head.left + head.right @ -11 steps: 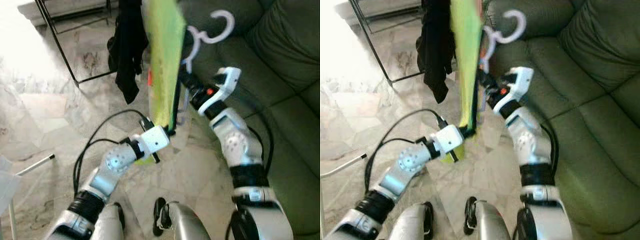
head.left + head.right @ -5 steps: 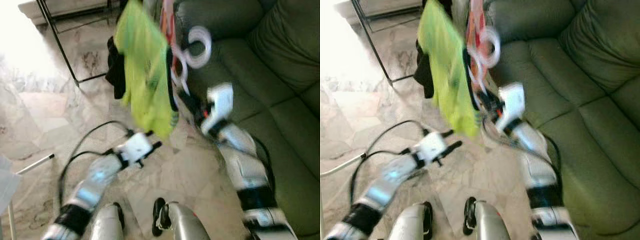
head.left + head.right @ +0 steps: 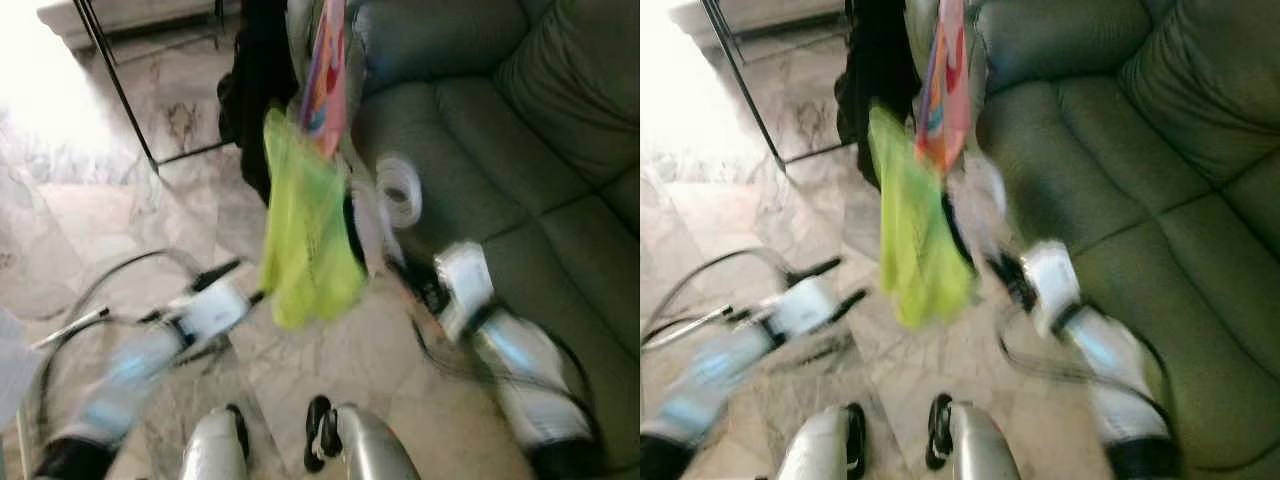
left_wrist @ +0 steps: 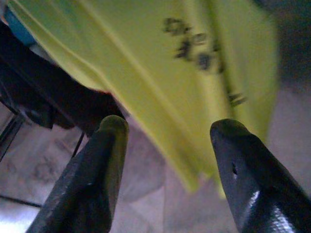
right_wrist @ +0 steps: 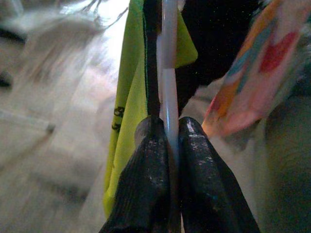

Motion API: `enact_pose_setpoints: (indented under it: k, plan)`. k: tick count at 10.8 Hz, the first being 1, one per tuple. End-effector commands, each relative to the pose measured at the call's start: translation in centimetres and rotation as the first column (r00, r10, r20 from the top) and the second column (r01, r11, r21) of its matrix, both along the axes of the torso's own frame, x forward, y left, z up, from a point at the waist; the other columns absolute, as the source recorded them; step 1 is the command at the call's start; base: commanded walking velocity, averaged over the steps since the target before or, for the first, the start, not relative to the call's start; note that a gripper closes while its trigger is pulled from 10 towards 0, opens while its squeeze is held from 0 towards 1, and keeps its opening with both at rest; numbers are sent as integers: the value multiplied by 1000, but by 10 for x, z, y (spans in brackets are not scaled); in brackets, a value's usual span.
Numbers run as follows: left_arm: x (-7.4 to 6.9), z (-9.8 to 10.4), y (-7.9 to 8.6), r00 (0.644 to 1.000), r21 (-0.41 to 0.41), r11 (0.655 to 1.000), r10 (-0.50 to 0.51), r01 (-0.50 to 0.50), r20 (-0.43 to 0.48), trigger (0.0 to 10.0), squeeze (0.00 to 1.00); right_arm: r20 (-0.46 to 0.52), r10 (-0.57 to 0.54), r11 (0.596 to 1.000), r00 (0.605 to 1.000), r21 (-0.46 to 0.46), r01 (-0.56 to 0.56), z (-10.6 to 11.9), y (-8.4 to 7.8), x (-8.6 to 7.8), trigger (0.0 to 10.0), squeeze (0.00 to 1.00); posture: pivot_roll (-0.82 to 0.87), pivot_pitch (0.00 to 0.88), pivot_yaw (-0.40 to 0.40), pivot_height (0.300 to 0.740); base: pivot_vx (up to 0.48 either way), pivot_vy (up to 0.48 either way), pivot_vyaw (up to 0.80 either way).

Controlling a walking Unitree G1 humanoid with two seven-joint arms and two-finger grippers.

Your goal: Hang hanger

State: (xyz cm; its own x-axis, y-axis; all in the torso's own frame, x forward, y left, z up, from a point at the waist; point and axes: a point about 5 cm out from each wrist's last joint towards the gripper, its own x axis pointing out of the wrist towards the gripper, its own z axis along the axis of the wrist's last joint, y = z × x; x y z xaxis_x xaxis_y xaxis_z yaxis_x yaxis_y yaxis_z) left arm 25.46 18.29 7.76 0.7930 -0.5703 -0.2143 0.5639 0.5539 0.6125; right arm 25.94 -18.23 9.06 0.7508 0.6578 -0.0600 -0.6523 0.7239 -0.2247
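Right wrist view: my right pincer (image 5: pixel 169 133) clamps the thin white hanger (image 5: pixel 167 92) carrying a yellow-green shirt (image 3: pixel 305 240); left wrist view: beside that shirt, my left pincer (image 4: pixel 167 131) gapes empty.

Landmark: dark green leather sofa (image 3: pixel 540 150), at the robot's right.

- Lime-yellow shirt (image 3: pixel 305 240): left of the sofa's front edge, above the marble tile floor (image 3: pixel 90 210).
- White plastic hanger (image 5: pixel 167 92): between shirt and sofa; right gripper (image 5: pixel 167 141) clamped on it.
- Orange-pink patterned cloth (image 3: pixel 328 70): above the shirt.
- Black garment (image 3: pixel 258 80): left of that cloth.
- Black metal rack frame (image 3: pixel 115 80): well left of the sofa.
- Left gripper (image 4: pixel 167 133): left of the shirt, fingers apart.
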Motion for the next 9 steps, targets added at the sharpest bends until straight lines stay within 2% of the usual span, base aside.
enact_pose_setpoints:
  k: [1, 2, 3, 4, 5, 7, 9]
  plan:
    - [-5, -1, 1, 1000, 32, 999, -24, 23, 17, 10000, 1000, 21, 73, 997, 997, -23, -72, 0, 0, -6, 10000, 0, 77, 232, -121, 740, 0, 0, 0]
    - [-8, -3, 7, 999, 72, 997, -30, 29, 16, 10000, 1000, -26, 91, 996, 995, -12, -91, -6, -3, -9, 10000, 0, 76, 234, -122, 740, 0, 0, 0]
    - [-7, -3, 10, 999, 111, 993, -40, 37, 28, 10000, 1000, -45, 144, 988, 989, -41, -146, -11, -4, -13, 10000, 0, 78, 235, -122, 740, 0, 0, 0]
    - [-5, -1, 11, 998, 139, 989, -60, 54, 34, 10000, 55, -56, 206, 977, 977, -50, -209, -13, -1, -15, 10000, 0, 79, 232, -123, 740, 0, 0, 0]
    - [-2, 0, 13, 996, 165, 984, -71, 61, 50, 10000, 0, -59, 246, 966, 968, -65, -249, -14, 0, -16, 10000, 0, 79, 232, -123, 740, 0, 0, 0]
    - [12, 16, 20, 990, 218, 973, -97, 74, 98, 10000, 0, -92, 307, 944, 947, -98, -315, -19, -1, -18, 10000, 0, 81, 222, -125, 740, 0, 0, 0]
    - [16, 19, 25, 990, 238, 967, -113, 91, 81, 10000, 0, -117, 360, 916, 925, -144, -375, -26, 0, -21, 10000, 0, 81, 217, -124, 740, 0, 0, 0]
